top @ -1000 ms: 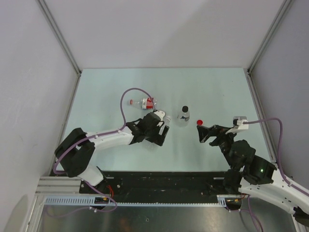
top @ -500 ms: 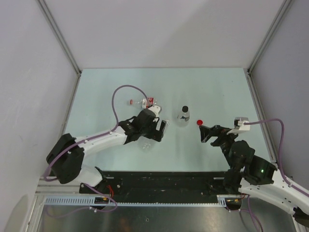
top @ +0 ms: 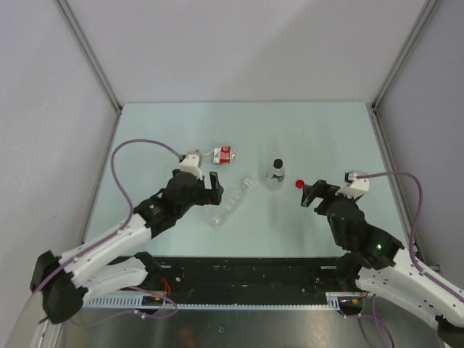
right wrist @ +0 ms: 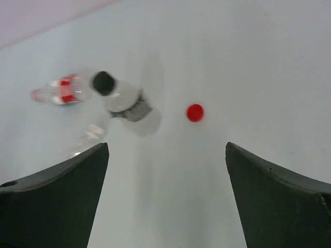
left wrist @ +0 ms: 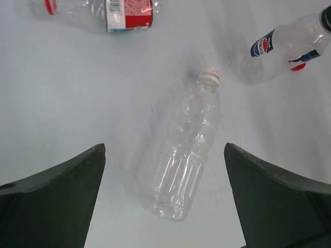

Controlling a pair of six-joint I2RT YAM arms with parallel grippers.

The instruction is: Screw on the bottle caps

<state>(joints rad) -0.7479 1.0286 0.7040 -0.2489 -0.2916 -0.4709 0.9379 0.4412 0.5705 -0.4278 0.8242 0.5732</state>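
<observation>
Both hands are released and carrying nothing right now.

The left gripper (top: 209, 190) has its jaws spread wide. In its wrist view the clear bottle (left wrist: 181, 165) lies flat on the table (top: 326, 130), straight ahead of the gap between the fingers (left wrist: 62, 196) and touching neither one. Its white cap (left wrist: 210, 75) is on the neck, at the end pointing away from the hand. I can't tell how tight it sits. Further out and to the hand's left lies the red-label bottle (left wrist: 129, 8), also on its side, with something red at its neck end that's too cut off to call. Out ahead to the right is the Pepsi bottle (left wrist: 282, 49).

The right gripper (right wrist: 166, 145) is wide open too and empty. The loose red cap (right wrist: 195, 112) sits on the table just ahead of it, a bit right of the middle of the gap, not touched. Ahead and to the left of that stands the Pepsi bottle, upright, with the black cap (right wrist: 103, 81) on top. The red cap is near it but clearly apart. The other two bottles lie well beyond, further left of this hand and blurry from here.
</observation>
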